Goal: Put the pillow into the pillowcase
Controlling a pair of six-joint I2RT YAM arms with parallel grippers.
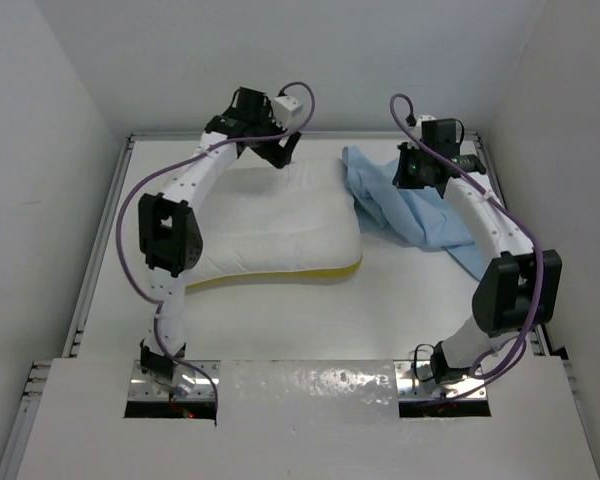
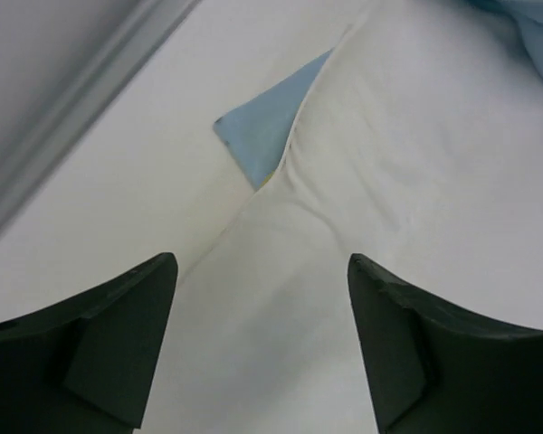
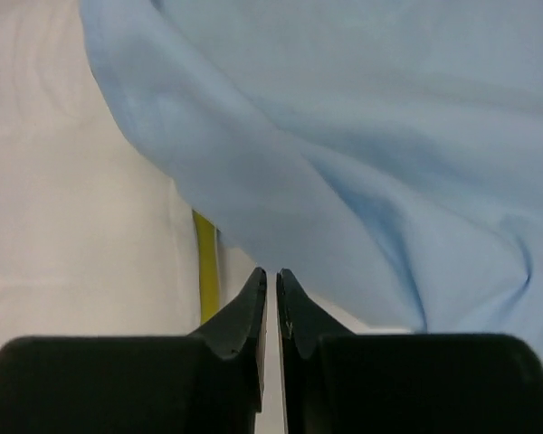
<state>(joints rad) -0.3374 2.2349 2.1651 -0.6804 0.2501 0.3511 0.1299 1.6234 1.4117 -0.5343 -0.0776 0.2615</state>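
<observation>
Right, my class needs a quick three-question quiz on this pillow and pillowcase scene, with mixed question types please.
1. True or false: the pillow lies outside the pillowcase.
2. The left gripper is: A open, B shut on the pillowcase, C shut and empty.
3. Fill in: the band along the pillow's near edge is ____.
Key: 1 true; 2 A; 3 yellow.

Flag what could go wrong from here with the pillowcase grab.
1. The right gripper is shut with no cloth seen in its jaws: it may come away from the pillowcase empty.
2. A pillowcase corner pokes out at the edge of the pillow, seemingly pinned under it: pulling could drag the pillow.
3. The case lies crumpled, no opening visible.
</observation>
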